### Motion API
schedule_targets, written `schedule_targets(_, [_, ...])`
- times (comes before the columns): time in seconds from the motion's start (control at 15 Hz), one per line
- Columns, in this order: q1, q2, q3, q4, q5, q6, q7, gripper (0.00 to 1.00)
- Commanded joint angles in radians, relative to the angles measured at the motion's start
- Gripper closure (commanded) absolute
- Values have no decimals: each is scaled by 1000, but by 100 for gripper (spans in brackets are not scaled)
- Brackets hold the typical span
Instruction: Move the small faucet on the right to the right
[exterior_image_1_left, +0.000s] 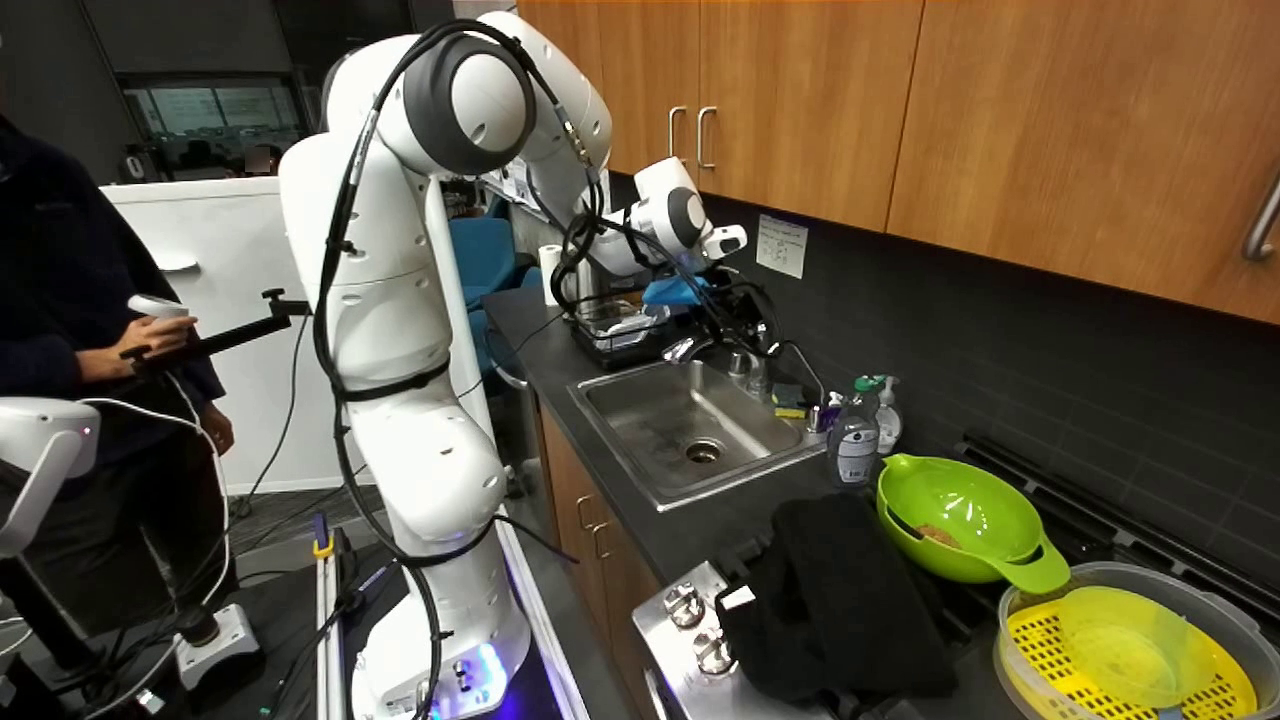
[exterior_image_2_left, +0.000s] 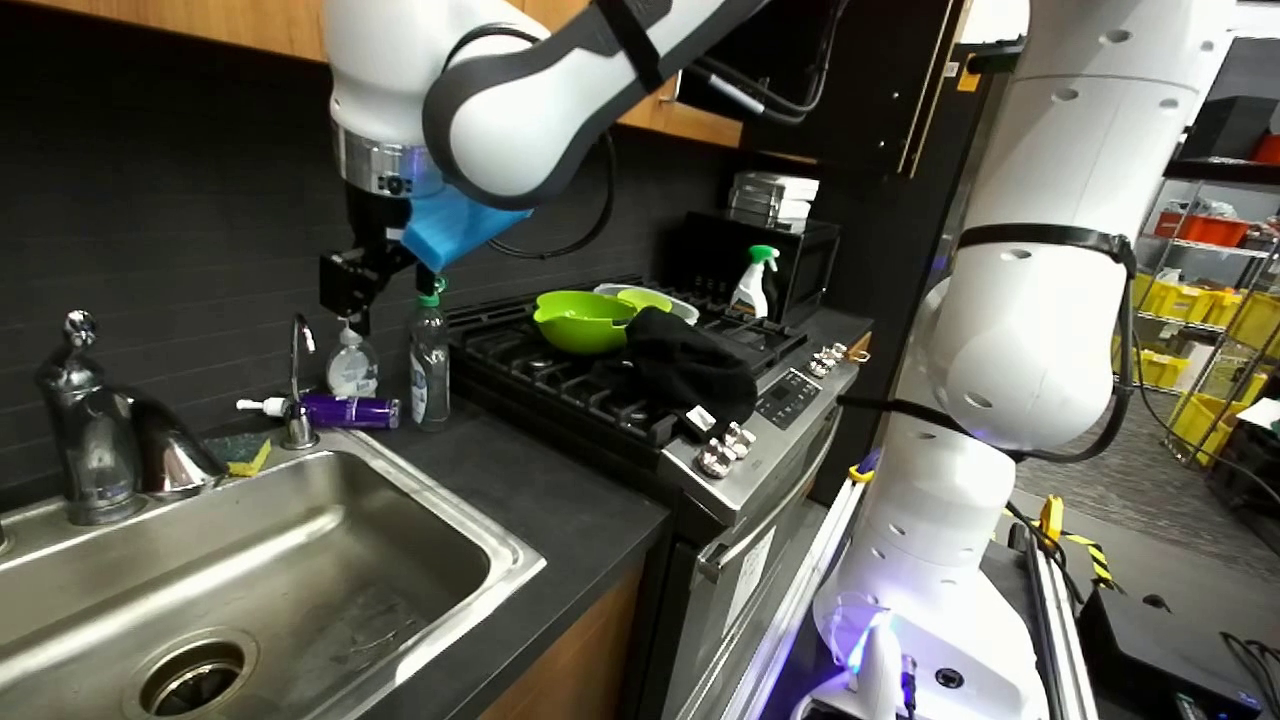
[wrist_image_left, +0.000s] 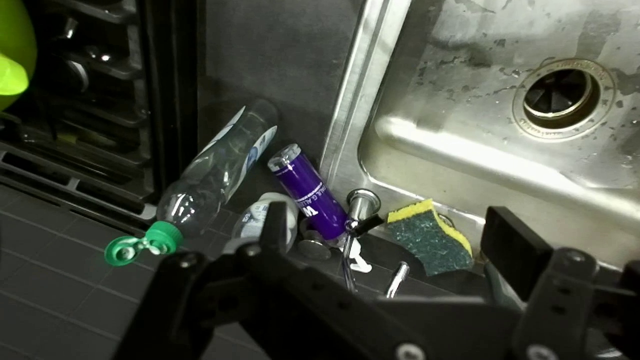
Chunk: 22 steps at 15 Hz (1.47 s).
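The small faucet is a slim silvery tap with a thin arched spout. It stands upright at the sink's back corner, beside the stove-side edge. It also shows in an exterior view. In the wrist view its base and spout tip appear between my fingers, and the arch is partly hidden by the gripper. My gripper is open and empty, above the small faucet and apart from it. In an exterior view the gripper hangs above and slightly stove-side of the spout. The larger main faucet stands farther along the sink.
A purple bottle lies against the small faucet's base. A soap dispenser and a clear green-capped bottle stand beside it. A sponge lies on the sink's back rim. A green bowl sits on the stove.
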<state>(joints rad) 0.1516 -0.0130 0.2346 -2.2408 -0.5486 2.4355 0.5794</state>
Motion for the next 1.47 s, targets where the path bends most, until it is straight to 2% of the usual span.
schedule_targets(0.0, [16,8,-9,-6,-74,37,85,0])
schedule_targets(0.67, [66,187,-41,99,-84,171,145,0])
schedule_targets(1.07, [124,323,-115,199,-63,252,112,0])
schedule_targets(1.13, [96,351,-95,217,-82,259,114,0])
schedule_targets(1.27, [94,387,-109,247,-85,268,102,0])
schedule_targets(1.33, [137,402,-163,263,-60,275,80,0])
schedule_targets(1.4, [142,420,-179,282,-58,277,73,0])
